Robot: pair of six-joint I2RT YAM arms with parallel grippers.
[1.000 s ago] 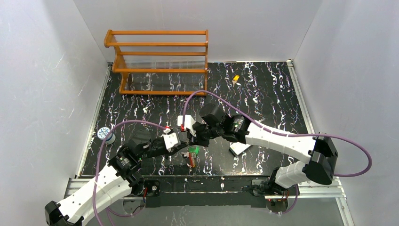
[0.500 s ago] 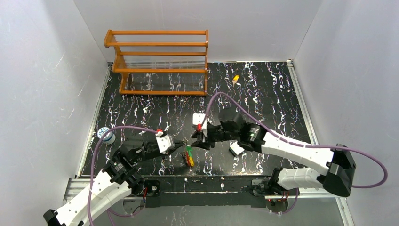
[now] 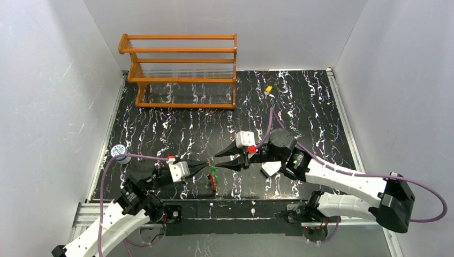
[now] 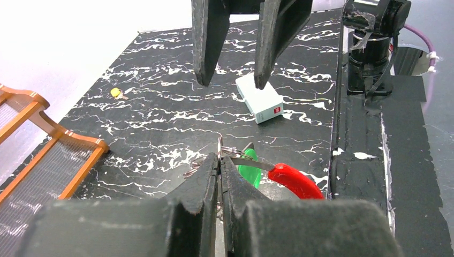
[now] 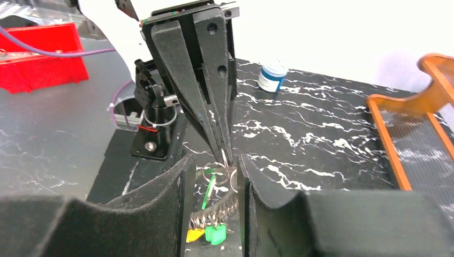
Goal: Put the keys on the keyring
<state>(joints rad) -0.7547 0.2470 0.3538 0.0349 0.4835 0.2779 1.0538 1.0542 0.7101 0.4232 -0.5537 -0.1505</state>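
Marbled table (image 3: 300, 96): left gripper (image 4: 219, 160) clamps keyring (image 4: 292, 180), unclear from above; right gripper (image 4: 231, 82) spread, empty.

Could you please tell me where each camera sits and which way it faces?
Top external: fixed above, behind the bases, looking down on the table; left arm and right arm show.
Left wrist: on the left arm, facing the open right claw past its shut left claw.
Right wrist: on the right arm, facing the left claw between its own fingers.
Shared: both wrist views show the keyring.
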